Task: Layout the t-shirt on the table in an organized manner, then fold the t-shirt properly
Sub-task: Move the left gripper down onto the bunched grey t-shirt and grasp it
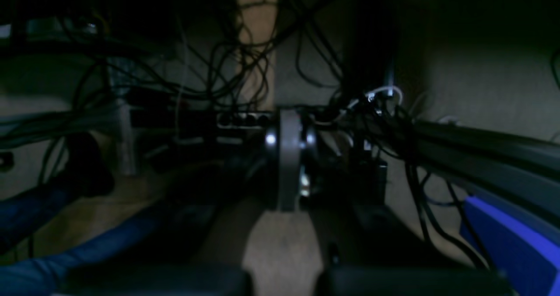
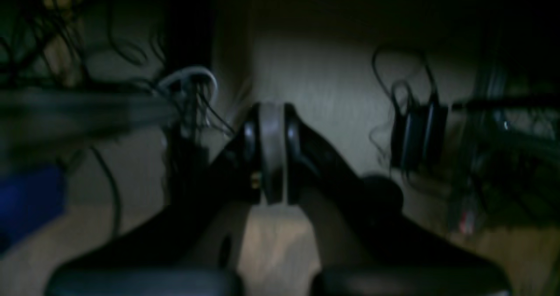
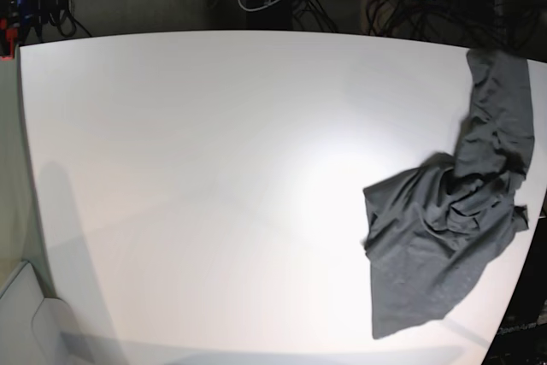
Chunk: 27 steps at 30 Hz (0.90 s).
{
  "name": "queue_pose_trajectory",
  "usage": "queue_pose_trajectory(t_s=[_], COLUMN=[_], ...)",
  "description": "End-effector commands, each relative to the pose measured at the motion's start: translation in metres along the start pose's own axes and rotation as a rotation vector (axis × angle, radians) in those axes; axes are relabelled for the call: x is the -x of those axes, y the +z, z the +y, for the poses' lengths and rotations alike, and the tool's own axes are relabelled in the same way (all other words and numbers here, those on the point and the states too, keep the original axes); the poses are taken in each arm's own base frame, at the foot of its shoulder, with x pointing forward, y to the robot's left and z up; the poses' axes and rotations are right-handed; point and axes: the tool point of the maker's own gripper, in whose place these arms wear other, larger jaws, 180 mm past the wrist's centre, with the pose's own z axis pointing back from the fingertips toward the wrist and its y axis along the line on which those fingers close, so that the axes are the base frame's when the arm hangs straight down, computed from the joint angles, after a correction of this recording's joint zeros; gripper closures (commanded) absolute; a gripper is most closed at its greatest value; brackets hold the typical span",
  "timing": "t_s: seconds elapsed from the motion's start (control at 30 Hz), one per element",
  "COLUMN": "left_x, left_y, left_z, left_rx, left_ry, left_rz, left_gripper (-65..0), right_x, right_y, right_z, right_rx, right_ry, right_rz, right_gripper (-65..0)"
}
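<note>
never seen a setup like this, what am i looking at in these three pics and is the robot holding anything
It is a robot with two arms. The bright picture looks down from a fixed base camera onto a white table. A dark grey t-shirt lies crumpled near that picture's right edge. The two dark pictures come from cameras on the wrists, both pointing at cables and floor. Each shows its own hand: the left hand and the right hand, both shut and holding nothing. Neither is near the shirt.
</note>
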Motion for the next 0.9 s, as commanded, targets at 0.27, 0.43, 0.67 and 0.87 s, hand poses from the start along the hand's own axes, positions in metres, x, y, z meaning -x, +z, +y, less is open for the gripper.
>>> queue_pose_trajectory(t_s=[0.27,0.43,0.67,0.87], left_x=[-0.069,-0.097,-0.133,-0.156], left_y=[0.037,0.05,0.058,0.06], left_z=[0.028,0.059,0.101,0.124], left_rx=[-0.077,-0.145,-0.185,-0.244], left_ry=[-0.022,0.05,0.161,0.17], left_rz=[-0.194,-0.278,-0.387,-0.436], left_gripper=[-0.2,-0.4,-0.4,-3.1], right_x=[-0.095,-0.135,-0.146,-0.165], right_y=[0.028,0.039,0.034,0.032], right_z=[0.027,0.026,0.028,0.042], right_rx=[-0.146,-0.139,-0.143,-0.179], right_ry=[0.049,0.064,0.069,0.071], right_rz=[-0.164,-0.229,-0.244,-0.298], right_gripper=[0.0,0.0,0.0,-9.4])
